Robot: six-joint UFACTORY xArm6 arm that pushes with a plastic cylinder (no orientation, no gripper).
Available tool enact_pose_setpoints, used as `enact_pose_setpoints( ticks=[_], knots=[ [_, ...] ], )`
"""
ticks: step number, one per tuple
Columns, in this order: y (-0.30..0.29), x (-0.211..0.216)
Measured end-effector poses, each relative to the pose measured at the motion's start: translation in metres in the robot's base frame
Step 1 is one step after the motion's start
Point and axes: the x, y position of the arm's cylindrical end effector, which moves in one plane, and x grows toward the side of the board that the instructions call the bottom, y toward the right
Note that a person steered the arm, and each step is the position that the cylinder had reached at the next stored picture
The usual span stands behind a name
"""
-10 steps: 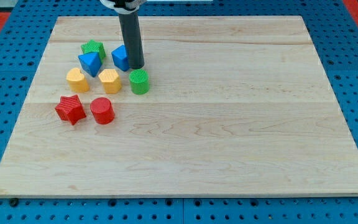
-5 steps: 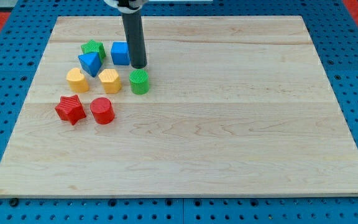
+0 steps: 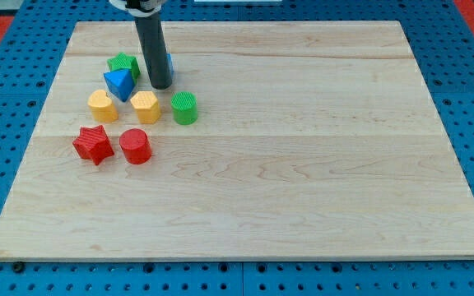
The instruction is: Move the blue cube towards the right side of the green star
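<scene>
The blue cube (image 3: pixel 170 66) is almost wholly hidden behind my dark rod; only a thin blue sliver shows at the rod's right edge. The green star (image 3: pixel 123 63) lies just left of the rod, near the view's top left. My tip (image 3: pixel 161 85) rests on the board just below the cube, right of the blue triangular block (image 3: pixel 118 83) and above the yellow hexagon (image 3: pixel 145 106). Whether the tip touches the cube cannot be told.
A yellow heart (image 3: pixel 101 105) and a green cylinder (image 3: pixel 184 108) lie in a row with the hexagon. A red star (image 3: pixel 93 144) and a red cylinder (image 3: pixel 135 145) lie lower left. The wooden board (image 3: pixel 303 164) sits on a blue pegboard.
The blue cube first slid up and slightly left, closer to the green star. My rod then moved left from the cube's right side and now covers it.
</scene>
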Motion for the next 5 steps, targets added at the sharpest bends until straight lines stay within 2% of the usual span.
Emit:
enact_pose_setpoints(
  ticks=[1, 2, 3, 5],
  knots=[
    [0.001, -0.009],
    [0.049, -0.002],
    [0.115, -0.019],
    [0.2, -0.098]
  ],
)
